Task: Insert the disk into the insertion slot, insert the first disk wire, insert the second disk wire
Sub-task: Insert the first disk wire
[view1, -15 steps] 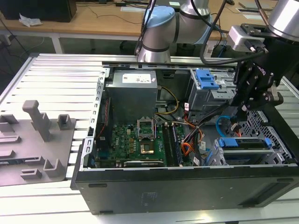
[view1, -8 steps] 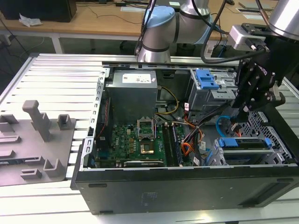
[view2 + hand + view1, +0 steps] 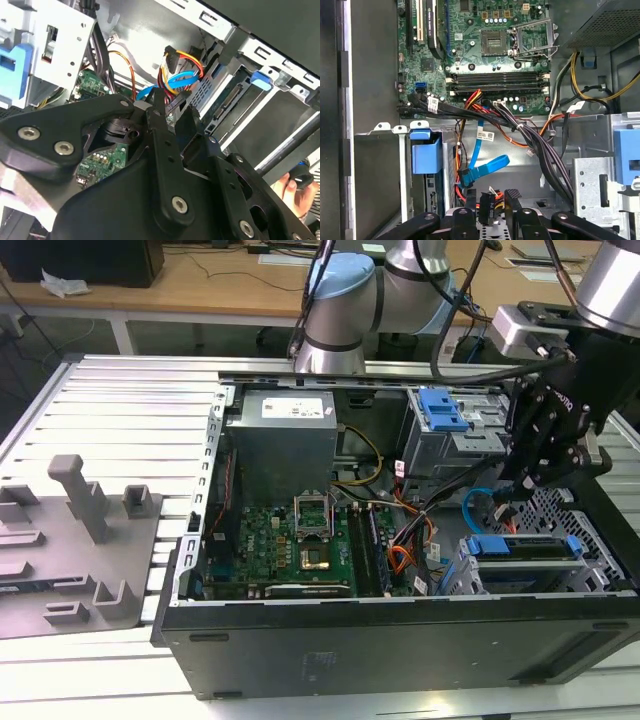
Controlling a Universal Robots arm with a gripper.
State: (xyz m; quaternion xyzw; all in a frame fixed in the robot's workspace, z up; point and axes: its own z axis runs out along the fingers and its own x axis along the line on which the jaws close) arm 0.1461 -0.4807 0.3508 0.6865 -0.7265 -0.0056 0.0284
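While the disk [image 3: 522,548] already lies inside the insertion slot [image 3: 598,560], at about 4 o'clock in the exterior view, the gripper [image 3: 518,488] hangs close over it, on the 12 o'clock side of the blue carrier. In the first wrist view the fingers [image 3: 512,201] are half open around a black wire connector [image 3: 486,206]; red, orange and yellow wires run out of it. This connector is apart from the disk. A blue flat cable [image 3: 487,167] hangs just beside the connector, with its end free. In the exterior view, the taller cage with the blue latch [image 3: 440,408] stands at 10 o'clock from the gripper. The green motherboard [image 3: 290,540] lies at 9 o'clock from the disk.
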